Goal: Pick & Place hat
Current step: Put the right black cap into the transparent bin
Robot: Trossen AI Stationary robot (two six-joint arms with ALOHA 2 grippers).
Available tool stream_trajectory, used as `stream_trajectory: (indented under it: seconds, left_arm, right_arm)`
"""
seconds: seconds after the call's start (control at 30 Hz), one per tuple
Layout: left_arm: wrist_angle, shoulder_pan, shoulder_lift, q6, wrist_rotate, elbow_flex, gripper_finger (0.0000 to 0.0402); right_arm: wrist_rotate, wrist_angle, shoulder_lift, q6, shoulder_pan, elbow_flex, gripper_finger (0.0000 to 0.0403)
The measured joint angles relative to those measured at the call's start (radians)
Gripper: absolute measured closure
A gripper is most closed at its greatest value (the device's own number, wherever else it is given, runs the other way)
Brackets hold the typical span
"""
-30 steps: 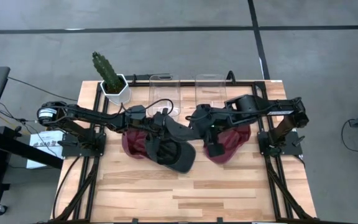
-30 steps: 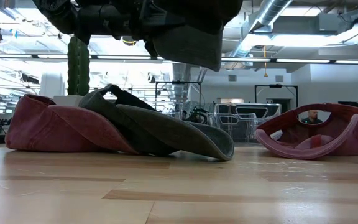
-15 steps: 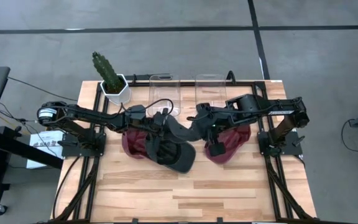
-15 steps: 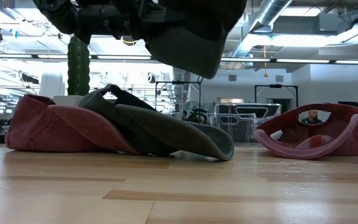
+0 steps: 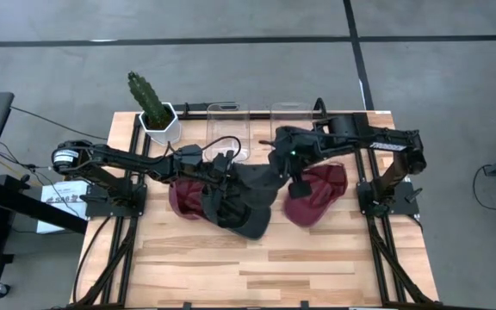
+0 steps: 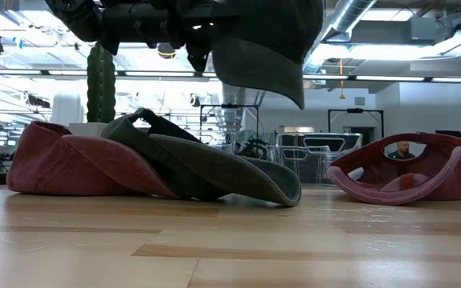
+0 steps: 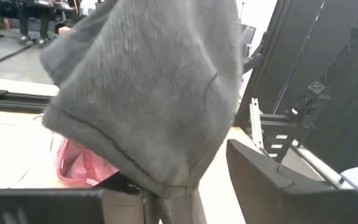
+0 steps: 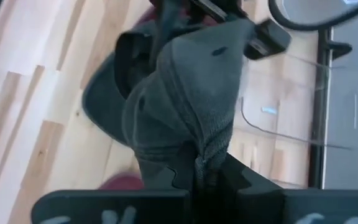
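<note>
Pinching the raised grey hat (image 8: 191,106), right gripper (image 8: 197,177) is clamped; left gripper (image 5: 222,168) parted.

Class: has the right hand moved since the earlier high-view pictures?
Yes. The right hand, shut on the grey hat, moved toward the clear containers.

High view looked straight down on the whole desk (image 5: 231,258), low view sat at desk-top height facing the room, both wrist views pressed close against the grey hat (image 8: 197,93), shared also with high and low views.
</note>
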Motion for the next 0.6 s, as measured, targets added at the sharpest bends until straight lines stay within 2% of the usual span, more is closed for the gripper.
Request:
stream_trajectory:
  seconds: [0.2, 0.6]
  left_arm:
    - [-0.007, 0.000, 0.000, -0.032, 0.000, 0.000, 0.0243]
    - [-0.008, 0.000, 0.000, -0.052, 0.001, 0.000, 0.0241]
  right_arm:
    - [-0.003, -0.075, -0.001, -0.045, -0.063, 0.042, 0.0390]
    - [-0.004, -0.156, -0.004, -0.125, -0.292, 0.052, 0.0390]
